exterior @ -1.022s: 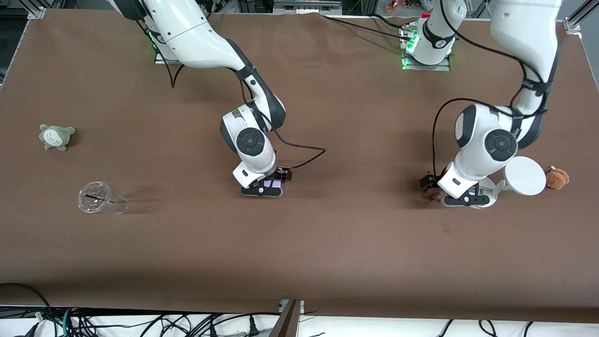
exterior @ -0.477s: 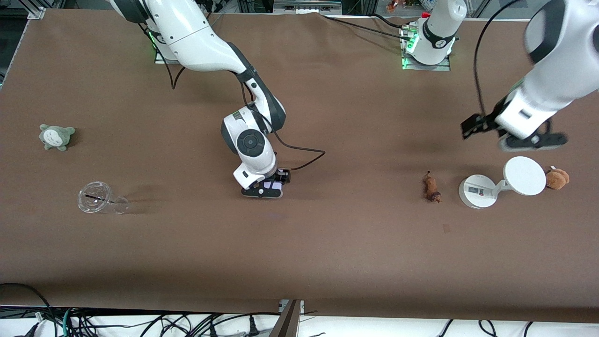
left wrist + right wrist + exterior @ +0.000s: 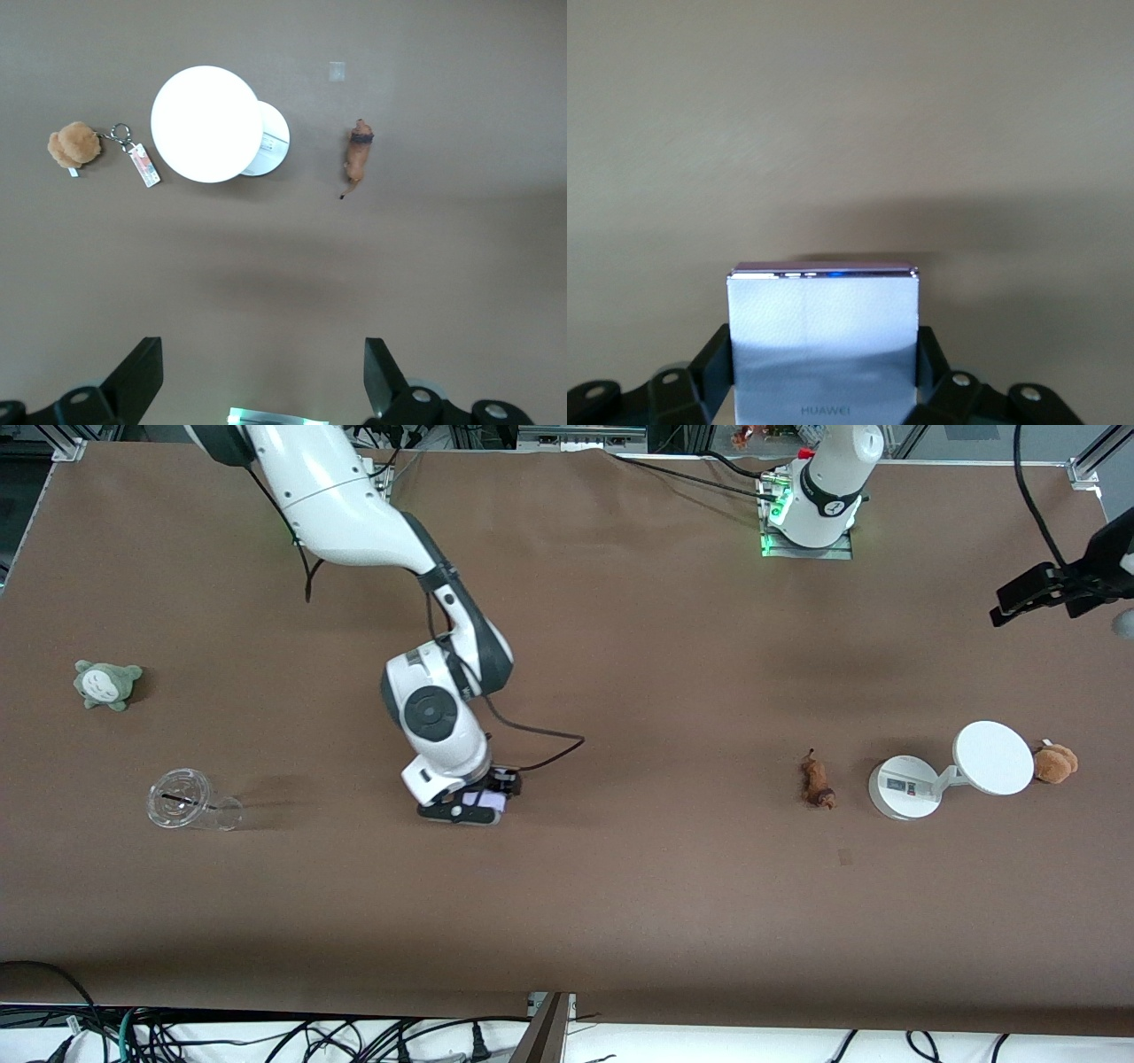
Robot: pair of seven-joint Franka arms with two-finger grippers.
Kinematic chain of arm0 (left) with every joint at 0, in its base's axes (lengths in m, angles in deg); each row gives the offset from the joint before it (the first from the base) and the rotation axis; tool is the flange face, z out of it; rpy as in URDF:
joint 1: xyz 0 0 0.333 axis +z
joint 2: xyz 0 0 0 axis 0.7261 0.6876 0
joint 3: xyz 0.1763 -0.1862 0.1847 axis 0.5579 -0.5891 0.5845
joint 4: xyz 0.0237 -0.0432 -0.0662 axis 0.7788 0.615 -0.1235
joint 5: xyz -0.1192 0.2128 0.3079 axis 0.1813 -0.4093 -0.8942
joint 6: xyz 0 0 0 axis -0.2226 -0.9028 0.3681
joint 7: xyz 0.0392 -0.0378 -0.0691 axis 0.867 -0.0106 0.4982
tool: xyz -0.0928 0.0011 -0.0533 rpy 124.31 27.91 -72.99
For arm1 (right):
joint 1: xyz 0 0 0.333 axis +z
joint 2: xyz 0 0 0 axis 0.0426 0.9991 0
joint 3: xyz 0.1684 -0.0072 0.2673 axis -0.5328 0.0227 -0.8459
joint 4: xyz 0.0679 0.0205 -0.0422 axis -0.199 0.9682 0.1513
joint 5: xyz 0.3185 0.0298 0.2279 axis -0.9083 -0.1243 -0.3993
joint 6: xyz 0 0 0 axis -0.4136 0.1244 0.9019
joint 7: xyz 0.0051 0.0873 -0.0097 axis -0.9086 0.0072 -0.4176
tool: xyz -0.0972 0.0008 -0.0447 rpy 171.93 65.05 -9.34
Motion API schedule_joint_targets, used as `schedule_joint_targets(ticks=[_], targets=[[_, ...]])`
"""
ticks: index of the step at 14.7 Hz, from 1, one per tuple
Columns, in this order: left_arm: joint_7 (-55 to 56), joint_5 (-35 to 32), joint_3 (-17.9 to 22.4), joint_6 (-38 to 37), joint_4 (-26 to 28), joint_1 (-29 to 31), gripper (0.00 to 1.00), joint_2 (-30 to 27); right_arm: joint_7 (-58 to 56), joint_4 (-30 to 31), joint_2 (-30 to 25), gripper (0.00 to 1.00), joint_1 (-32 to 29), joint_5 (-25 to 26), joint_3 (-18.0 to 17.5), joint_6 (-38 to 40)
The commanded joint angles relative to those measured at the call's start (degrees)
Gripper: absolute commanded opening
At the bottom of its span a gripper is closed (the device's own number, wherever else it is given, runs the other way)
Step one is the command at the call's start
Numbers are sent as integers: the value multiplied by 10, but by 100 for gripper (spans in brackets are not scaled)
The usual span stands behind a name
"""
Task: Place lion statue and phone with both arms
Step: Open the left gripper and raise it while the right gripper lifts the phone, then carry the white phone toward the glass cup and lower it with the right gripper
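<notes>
Since a second ago the left arm has lifted away from the lion (image 3: 818, 779) and swung up toward its own end of the table (image 3: 620, 886); its gripper (image 3: 261, 376) now hangs high over bare cloth with fingers (image 3: 142, 372) spread wide and empty. Meanwhile the right arm has shifted a little toward its own end, and its gripper (image 3: 469, 804) stays low over the middle of the table, clamped on the phone (image 3: 822, 341), which stands upright between the fingers.

Beside the lion, toward the left arm's end, stands a white stand (image 3: 905, 786) with its disc (image 3: 993, 757), then a brown plush (image 3: 1054, 763). At the right arm's end lie a clear cup (image 3: 190, 801) and, farther from the camera, a grey plush (image 3: 106, 683). Smallest of all, the lion lies on the cloth, apart from the stand.
</notes>
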Motion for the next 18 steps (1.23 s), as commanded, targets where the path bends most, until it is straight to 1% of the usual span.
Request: schedule_joint_targets(ticks=[1, 3, 4, 5, 7, 11, 14, 17, 18], targets=[[-14, -3, -10, -11, -26, 3, 100, 20, -82, 5, -15, 39, -46, -1, -6, 19], [-14, -3, -12, -7, -28, -1, 100, 22, -121, 6, -15, 40, -66, 3, -5, 19], [-15, -3, -14, -7, -36, -6, 100, 25, -141, 6, -15, 40, -74, 3, 5, 24], [-16, -3, -20, -8, -47, -12, 100, 31, -173, 6, -15, 40, -78, 3, 20, 38], [-17, -5, -32, -10, -68, -14, 100, 45, -239, 7, -15, 40, -85, -2, 51, 41], [-17, -5, -55, -11, -79, -15, 100, 60, -283, 7, -12, 40, -125, 1, 52, 41], [-30, -10, -57, -9, -77, -13, 100, 71, -291, 7, -11, 40, -146, 2, 52, 40], [-33, -10, -71, -9, -78, 13, 100, 68, -312, 9, -8, 40, -170, 3, 52, 39], [-32, -11, -86, -9, -76, 25, 100, 68, -316, 11, -5, 40, -173, 3, 52, 39]])
